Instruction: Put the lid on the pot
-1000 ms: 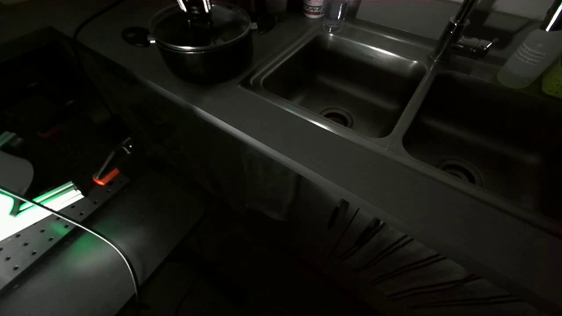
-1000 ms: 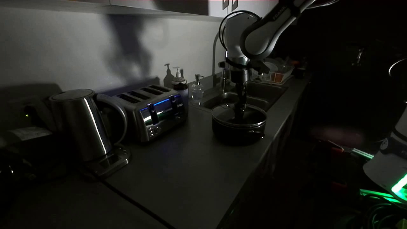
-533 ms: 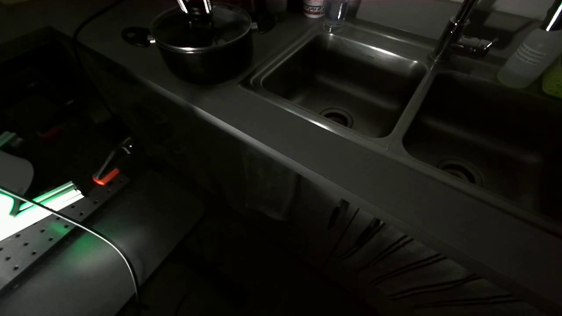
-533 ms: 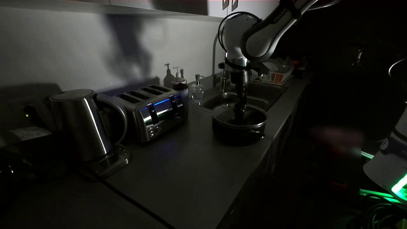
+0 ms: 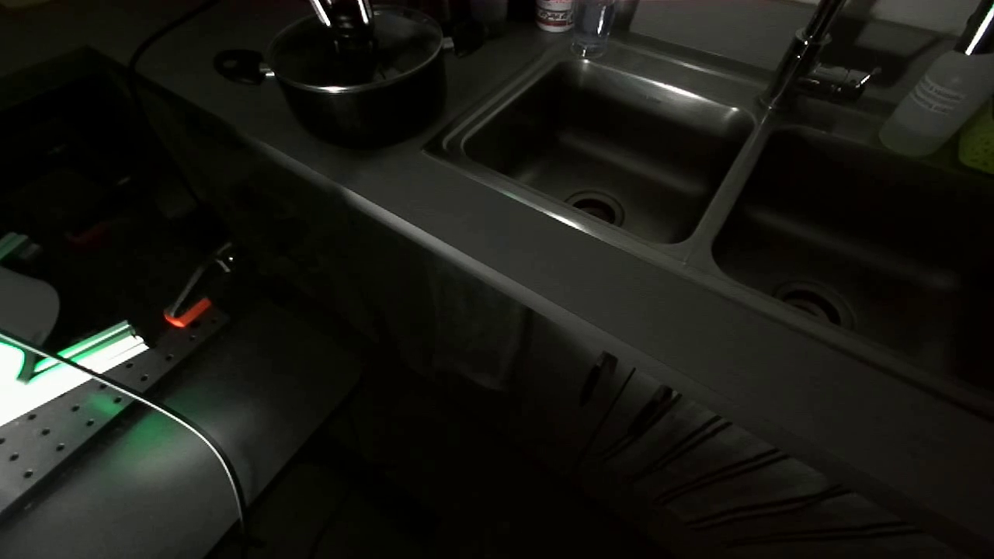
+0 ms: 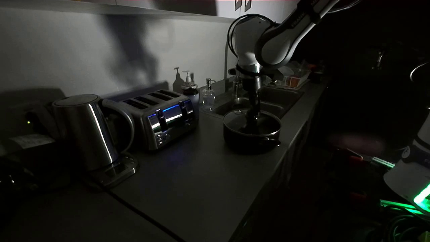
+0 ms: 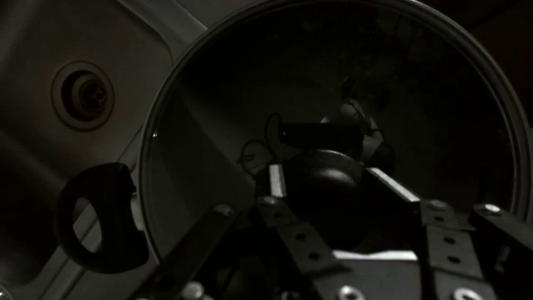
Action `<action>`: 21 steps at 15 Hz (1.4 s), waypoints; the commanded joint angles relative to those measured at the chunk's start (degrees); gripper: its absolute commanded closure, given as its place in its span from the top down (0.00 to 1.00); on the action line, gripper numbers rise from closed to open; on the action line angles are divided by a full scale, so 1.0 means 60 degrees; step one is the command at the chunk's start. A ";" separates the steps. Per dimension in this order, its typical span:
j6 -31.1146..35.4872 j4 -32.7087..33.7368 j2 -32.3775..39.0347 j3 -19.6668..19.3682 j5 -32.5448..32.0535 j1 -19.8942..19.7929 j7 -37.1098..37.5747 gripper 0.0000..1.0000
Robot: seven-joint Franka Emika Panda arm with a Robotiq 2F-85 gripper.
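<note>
Lid (image 5: 311, 60) sits rim to rim on pot (image 5: 365, 116), upper left in an exterior view, apparently closing it. Gripper (image 7: 322, 180), parted partway, straddles knob (image 7: 333, 174), likely lid's best handhold; too dark to tell whether it clasps.

In an exterior view the robot arm (image 6: 277, 50) bears no readable letters. Print on the pale bottle (image 5: 924, 112) and the white-and-red container (image 5: 554, 15), and a round emblem on the grey housing (image 6: 404, 176), are too blurred to read.
</note>
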 commanded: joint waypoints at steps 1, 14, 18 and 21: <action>0.0040 -0.0133 0.0046 0.0100 -0.0435 0.0166 0.0395 0.25; 0.0900 -0.1460 -0.1418 0.0012 -0.0343 -0.0111 0.0251 1.00; 0.1605 -0.2824 -0.2818 -0.0033 -0.0159 -0.0270 0.0055 1.00; 0.2062 -0.3953 -0.3993 -0.0102 0.0083 -0.0277 -0.0358 1.00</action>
